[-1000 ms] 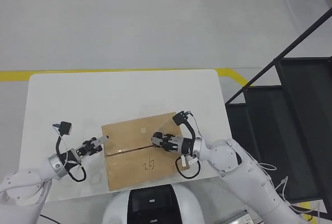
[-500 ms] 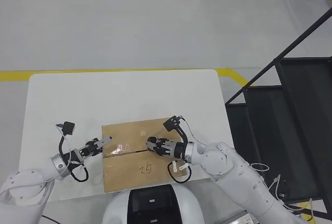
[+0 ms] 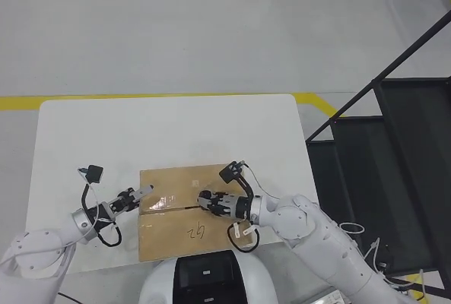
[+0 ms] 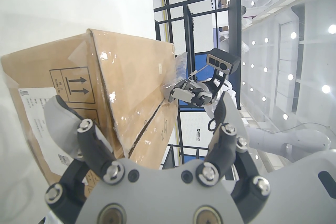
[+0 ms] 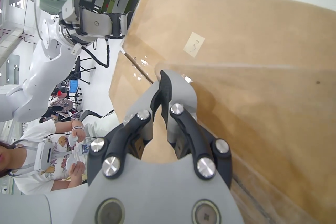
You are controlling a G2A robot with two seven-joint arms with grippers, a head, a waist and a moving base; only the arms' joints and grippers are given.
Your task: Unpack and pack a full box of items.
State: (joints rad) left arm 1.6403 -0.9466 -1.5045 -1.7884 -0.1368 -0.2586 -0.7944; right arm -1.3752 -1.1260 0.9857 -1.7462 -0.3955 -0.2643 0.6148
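Cardboard box point(image 3: 181, 219) rests on table point(image 3: 172, 129). Right gripper point(image 3: 201, 201) clenched on clear tape point(image 4: 181, 64) at box's top seam; left gripper point(image 3: 138, 194) released beside box's end. I judge tape may snap, or unbraced box lift.

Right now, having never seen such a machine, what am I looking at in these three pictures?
It is a robot with two arms, each ending in a two-fingered clamp called a gripper. The top view looks down from a camera on the robot above its arms. The other two pictures come from cameras on its wrists. On the white table stands one closed cardboard box, its flaps sealed with clear tape. The right gripper is over the box top, shut on a lifted, crinkled end of that tape. The left gripper is open at the box's left edge and holds nothing.
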